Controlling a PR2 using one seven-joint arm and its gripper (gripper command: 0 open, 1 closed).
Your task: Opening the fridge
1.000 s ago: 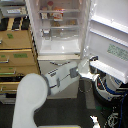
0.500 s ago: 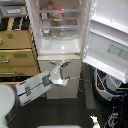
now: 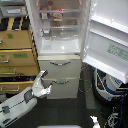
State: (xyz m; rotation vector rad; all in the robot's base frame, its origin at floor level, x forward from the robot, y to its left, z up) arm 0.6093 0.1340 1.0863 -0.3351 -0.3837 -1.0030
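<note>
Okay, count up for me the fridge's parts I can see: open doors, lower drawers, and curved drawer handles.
On the fridge:
Open upper door: 1
Lower drawers, both closed, upper and lower: 2
Curved drawer handles, upper and lower: 2
Total: 5

A tan wooden drawer cabinet (image 3: 17, 57) stands at the exterior view's left — a grey bin on top
</note>
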